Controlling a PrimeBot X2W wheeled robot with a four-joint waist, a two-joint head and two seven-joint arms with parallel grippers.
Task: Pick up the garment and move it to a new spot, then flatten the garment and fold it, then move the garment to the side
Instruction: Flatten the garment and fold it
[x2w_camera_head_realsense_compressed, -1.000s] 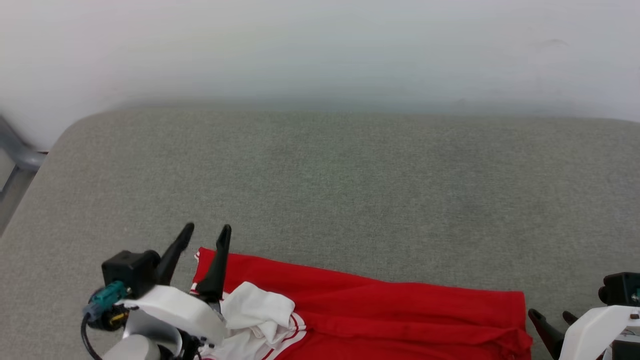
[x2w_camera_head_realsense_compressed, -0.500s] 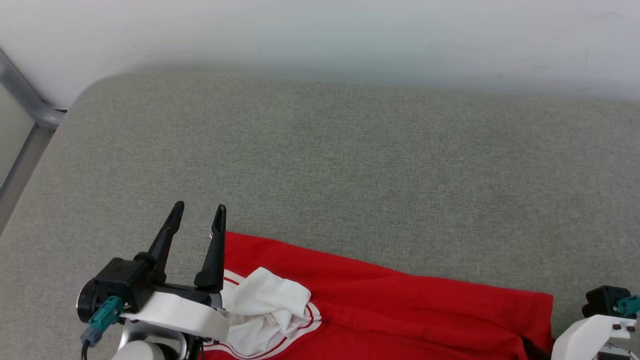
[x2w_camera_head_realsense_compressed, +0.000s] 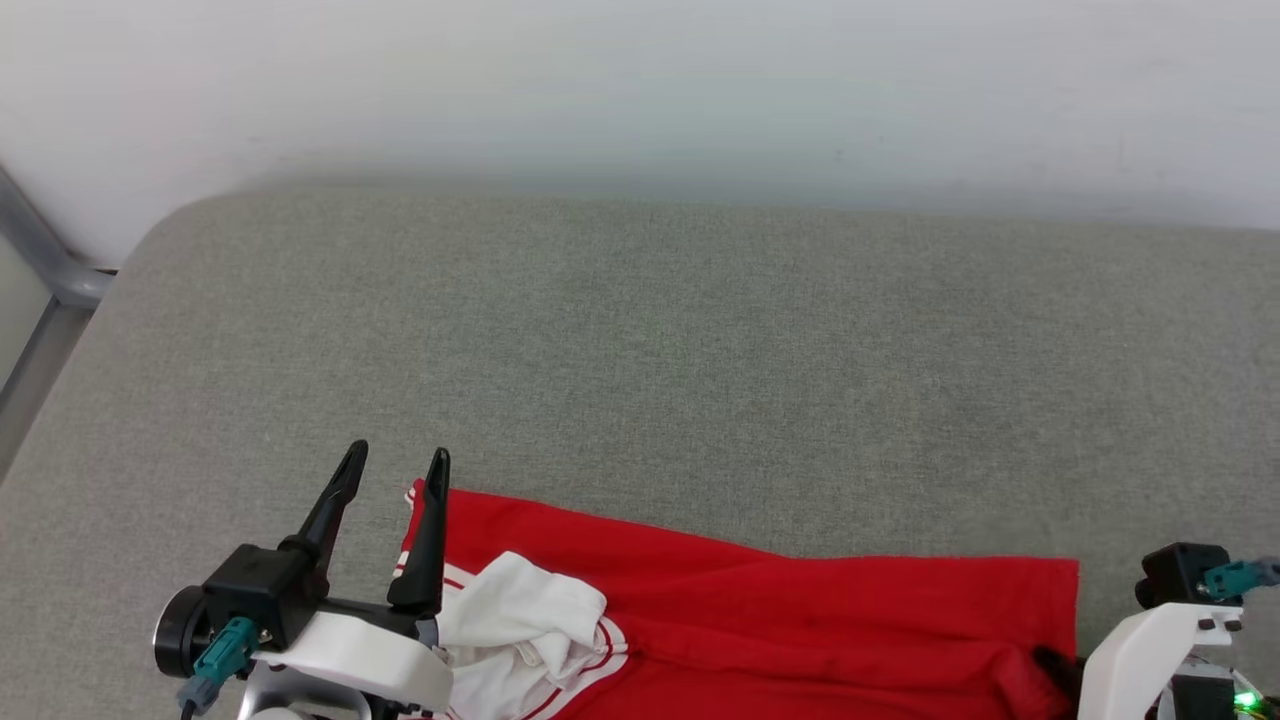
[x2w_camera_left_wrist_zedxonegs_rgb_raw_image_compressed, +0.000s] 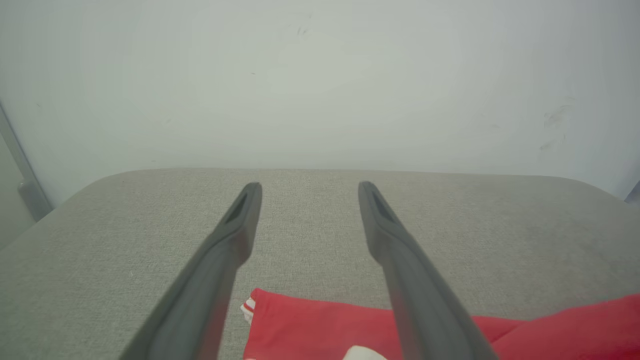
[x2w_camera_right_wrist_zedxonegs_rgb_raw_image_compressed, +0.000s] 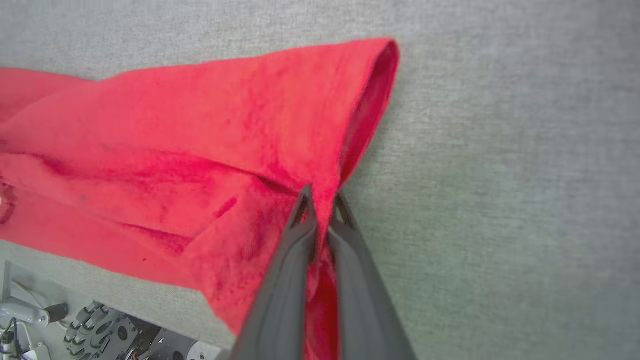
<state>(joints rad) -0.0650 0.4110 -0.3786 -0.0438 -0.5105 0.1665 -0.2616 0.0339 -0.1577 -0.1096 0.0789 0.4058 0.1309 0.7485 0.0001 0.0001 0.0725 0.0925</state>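
The garment (x2w_camera_head_realsense_compressed: 760, 600), red with a bunched white lining and striped trim at its left end, lies crumpled along the near edge of the grey cushion. My left gripper (x2w_camera_head_realsense_compressed: 395, 468) hovers open beside the garment's far left corner (x2w_camera_left_wrist_zedxonegs_rgb_raw_image_compressed: 300, 320), with nothing between its fingers. In the right wrist view my right gripper (x2w_camera_right_wrist_zedxonegs_rgb_raw_image_compressed: 321, 197) is shut on a pinch of the garment's (x2w_camera_right_wrist_zedxonegs_rgb_raw_image_compressed: 200, 140) red fabric near its right hem. In the head view the right arm's white wrist (x2w_camera_head_realsense_compressed: 1150, 650) sits at the garment's lower right corner.
A grey fabric-covered surface (x2w_camera_head_realsense_compressed: 700, 350) stretches wide beyond the garment up to a white wall (x2w_camera_head_realsense_compressed: 640, 80). A grey metal frame (x2w_camera_head_realsense_compressed: 40, 270) stands past the left edge. The robot's wheeled base (x2w_camera_right_wrist_zedxonegs_rgb_raw_image_compressed: 100, 330) shows below the near edge in the right wrist view.
My right gripper has shut on the garment's right end. The left gripper stays open by the left corner. The head camera has shifted a little.
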